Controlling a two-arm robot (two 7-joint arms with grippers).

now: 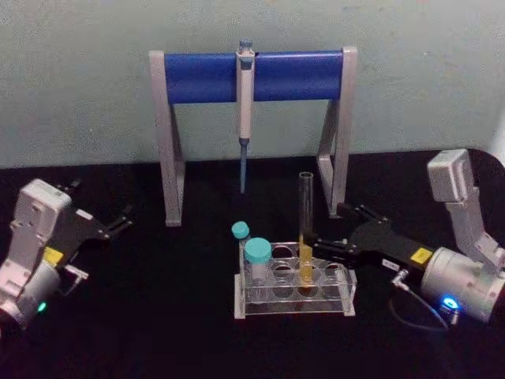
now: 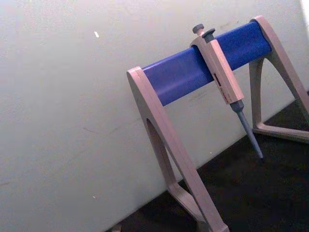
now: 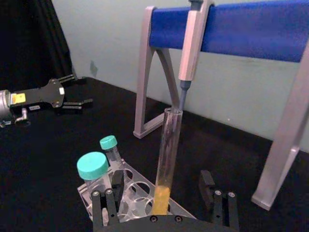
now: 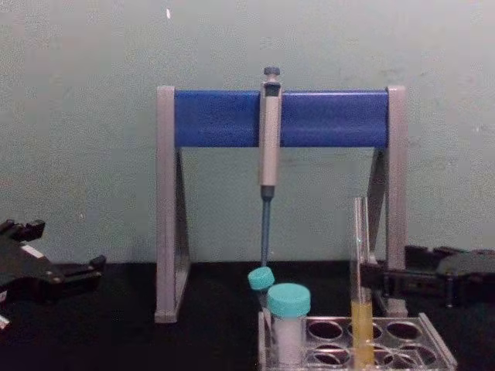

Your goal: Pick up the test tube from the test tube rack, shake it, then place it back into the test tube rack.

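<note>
Right gripper (image 3: 161, 187), lower centre, jaws apart either side of the test tube (image 3: 169, 145) standing in its test tube rack (image 1: 293, 309). An off-centre squeeze could tip it. Left gripper (image 1: 118, 221) parked at frame left, jaws apart.

Head looks down, chest level, both share test tube rack (image 1: 272, 306) (wrists nearer).
</note>
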